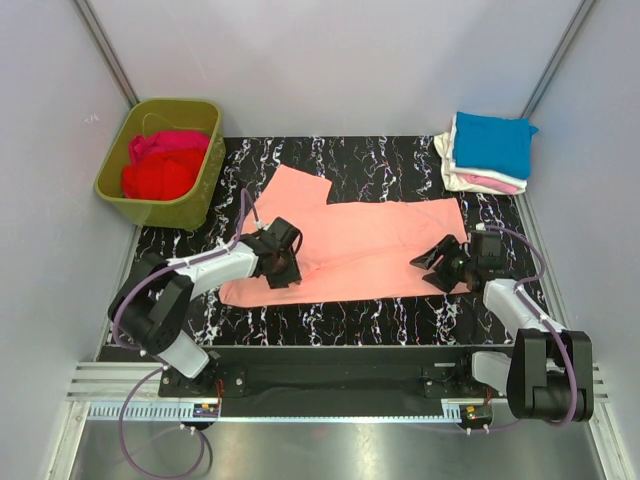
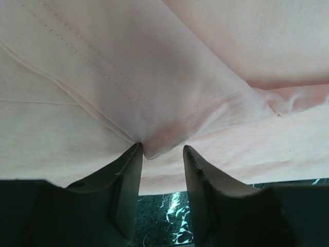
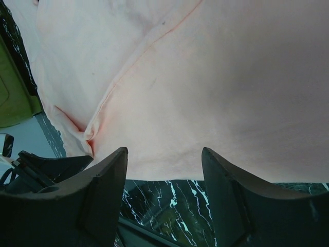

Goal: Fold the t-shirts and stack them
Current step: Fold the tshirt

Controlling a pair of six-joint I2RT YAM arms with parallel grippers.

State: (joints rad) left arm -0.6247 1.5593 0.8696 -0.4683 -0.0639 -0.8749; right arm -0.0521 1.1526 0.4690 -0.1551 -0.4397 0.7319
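Your left pincer point(image 2: 162, 149) stands slightly spread at a creased fold of the salmon-pink cotton t-shirt point(image 1: 380, 250), which lies mid-desk. Your right pincer point(image 3: 164, 152) gapes wide over its near hem. Folded blue, cream and pink tees point(image 1: 490, 150) sit stacked in the far right corner.

Soft matt cotton salmon-pink t-shirt point(image 1: 380, 245) with stitched seams, olive-green tub point(image 1: 160, 212) at upper left of smooth plastic, tabletop point(image 1: 400, 165) black marbled with slight sheen, brushed metal rail point(image 1: 330, 412) along the bottom edge.
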